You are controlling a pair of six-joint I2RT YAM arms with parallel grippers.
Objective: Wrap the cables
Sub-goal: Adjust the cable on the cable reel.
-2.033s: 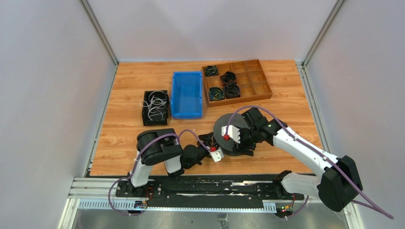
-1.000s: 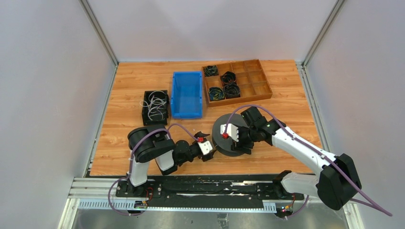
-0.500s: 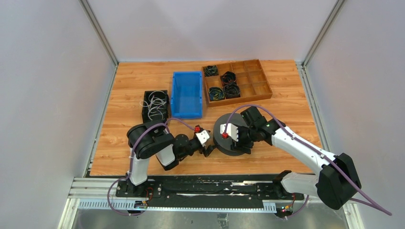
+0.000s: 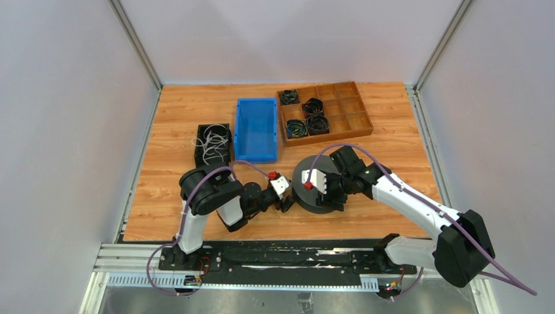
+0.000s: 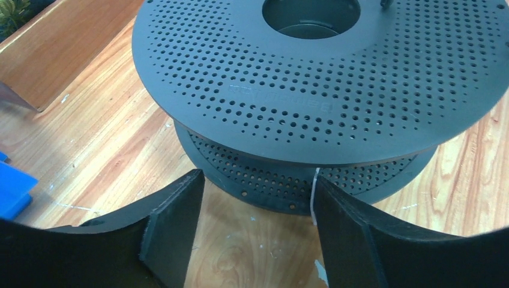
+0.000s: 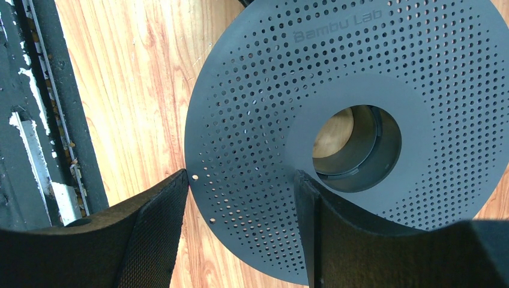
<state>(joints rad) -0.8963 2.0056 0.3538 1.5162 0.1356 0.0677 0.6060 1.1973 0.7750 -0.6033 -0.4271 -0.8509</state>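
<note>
A black perforated spool lies flat on the wooden table near the front middle. My left gripper sits low at its left edge, open, with bare wood between the fingers. A hair-thin white cable strand runs down from the gap between the spool's flanges along my right finger's inner face, unclamped. My right gripper hovers over the spool, open, one finger at the top flange's rim, the other on the flange beside the hub hole. More whitish cables lie tangled in a black box.
The black box stands at the left, with a blue bin beside it. A wooden divided tray at the back holds several black coils. A black rail runs along the near table edge.
My left gripper has turned at the spool's left edge, and its jaws have narrowed a little. The right arm and the spool have barely moved.
</note>
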